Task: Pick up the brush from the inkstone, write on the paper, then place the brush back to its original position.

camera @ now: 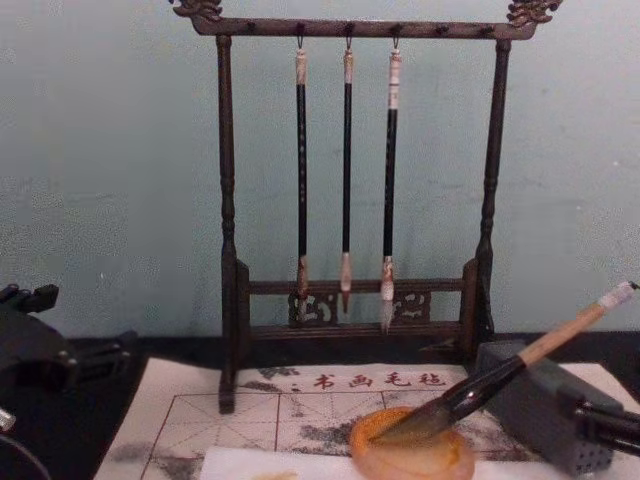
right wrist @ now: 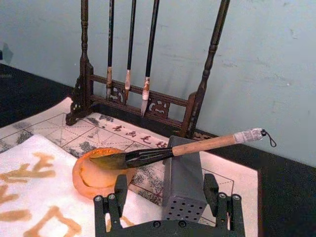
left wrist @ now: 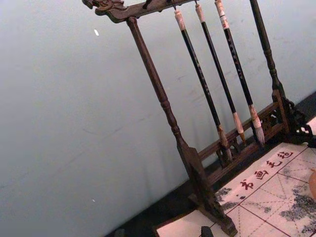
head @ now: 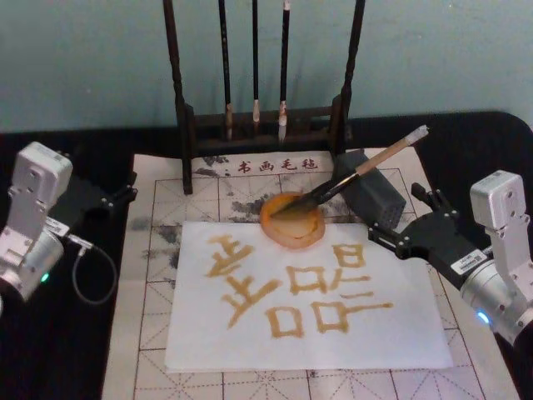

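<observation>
Amber ink marks cover the paper [head: 308,325], several large characters, and I see the sheet lying flat on the gridded felt mat [head: 158,242] atop the black desk [head: 75,350]. At the sheet's far edge sits the inkstone [head: 291,223]. I find the brush [head: 358,172] resting with its dark bristles in the dish and its tan handle slanting up and away to the right, propped across the top of the grey block [right wrist: 183,182] just beside the inkstone; its white cap and loop stick out past the block.

My right gripper [head: 402,223] sits low at the paper's right edge, near the grey block, pointing toward it. From the right wrist view I see its jaws spread apart with nothing between them; the block and the brush handle lie beyond the fingertips, untouched.

My left gripper [head: 127,190] is parked off the left edge of the mat, well apart from the paper. Its jaws stand open.

Behind the mat stands the dark wooden rack [camera: 228,250] with three thin black-handled brushes [camera: 346,180] hanging from its top bar.
</observation>
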You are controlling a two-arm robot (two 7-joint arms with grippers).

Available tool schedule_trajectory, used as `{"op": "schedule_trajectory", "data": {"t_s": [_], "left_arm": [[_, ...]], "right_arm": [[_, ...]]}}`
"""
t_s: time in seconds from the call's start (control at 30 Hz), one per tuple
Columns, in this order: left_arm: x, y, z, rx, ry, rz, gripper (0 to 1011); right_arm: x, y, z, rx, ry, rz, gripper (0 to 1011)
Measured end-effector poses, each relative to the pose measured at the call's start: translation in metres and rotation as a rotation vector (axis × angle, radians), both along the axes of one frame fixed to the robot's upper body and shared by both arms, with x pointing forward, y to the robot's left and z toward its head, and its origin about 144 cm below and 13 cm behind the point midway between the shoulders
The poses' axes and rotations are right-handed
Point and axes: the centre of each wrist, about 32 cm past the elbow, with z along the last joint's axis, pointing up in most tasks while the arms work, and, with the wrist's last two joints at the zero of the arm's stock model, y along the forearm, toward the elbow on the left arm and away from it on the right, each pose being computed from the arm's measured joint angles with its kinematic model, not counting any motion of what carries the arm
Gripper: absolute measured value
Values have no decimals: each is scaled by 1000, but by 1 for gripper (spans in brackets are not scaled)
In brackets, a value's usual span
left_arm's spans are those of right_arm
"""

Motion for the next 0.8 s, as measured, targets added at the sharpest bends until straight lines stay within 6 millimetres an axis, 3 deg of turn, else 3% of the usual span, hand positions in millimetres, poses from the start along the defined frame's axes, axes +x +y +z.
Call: {"op": "schedule_trajectory", "data": {"t_s": [0.8], "left_arm": [[0, 0, 0, 0, 0, 0, 1001]], "right_arm": [[0, 0, 0, 3, -1, 0, 1002]]}}
